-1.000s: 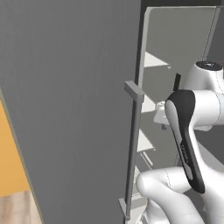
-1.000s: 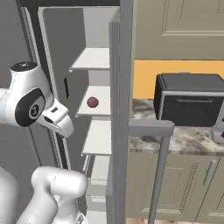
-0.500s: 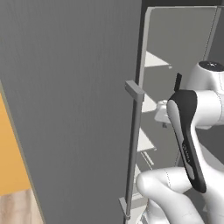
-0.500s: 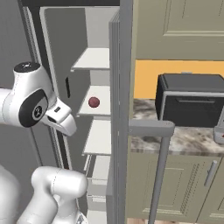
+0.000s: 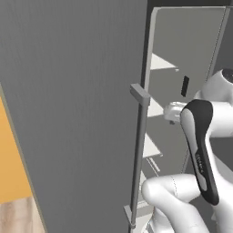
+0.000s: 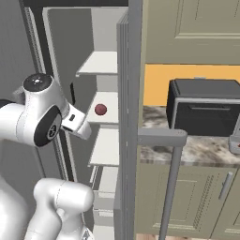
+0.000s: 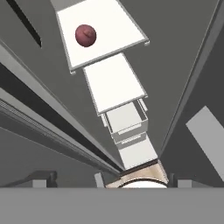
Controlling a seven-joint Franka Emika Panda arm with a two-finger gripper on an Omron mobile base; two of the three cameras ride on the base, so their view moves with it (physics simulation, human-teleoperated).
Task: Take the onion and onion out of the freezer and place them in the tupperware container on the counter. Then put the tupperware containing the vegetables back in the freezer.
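The freezer (image 6: 61, 42) stands open, its dark door (image 5: 73, 113) swung wide with the long bar handle (image 5: 139, 154) along its edge. One dull red onion (image 6: 100, 109) lies on a middle white shelf (image 6: 110, 117); in the hand view the onion (image 7: 85, 35) is far ahead, toward the top left. My gripper (image 7: 113, 181) is open, its tips wide apart with nothing between them. The hand (image 6: 78, 125) hangs just outside the shelves, left of and slightly below the onion. A low grey box (image 6: 234, 143), cut by the frame edge, sits on the counter (image 6: 197, 150); it looks like the tupperware container.
A black and silver toaster oven (image 6: 204, 107) stands on the counter right of the freezer. Beige cabinets (image 6: 197, 201) run below and above it. The door's edge (image 6: 129, 117) and its handle (image 6: 171, 187) stand between the shelves and the counter. Lower shelves and drawers (image 7: 127, 124) lie beneath the onion's shelf.
The arm has swung a little toward the freezer's inside, bringing the hand closer to the shelves. The onion has not moved and the jaws remain open.
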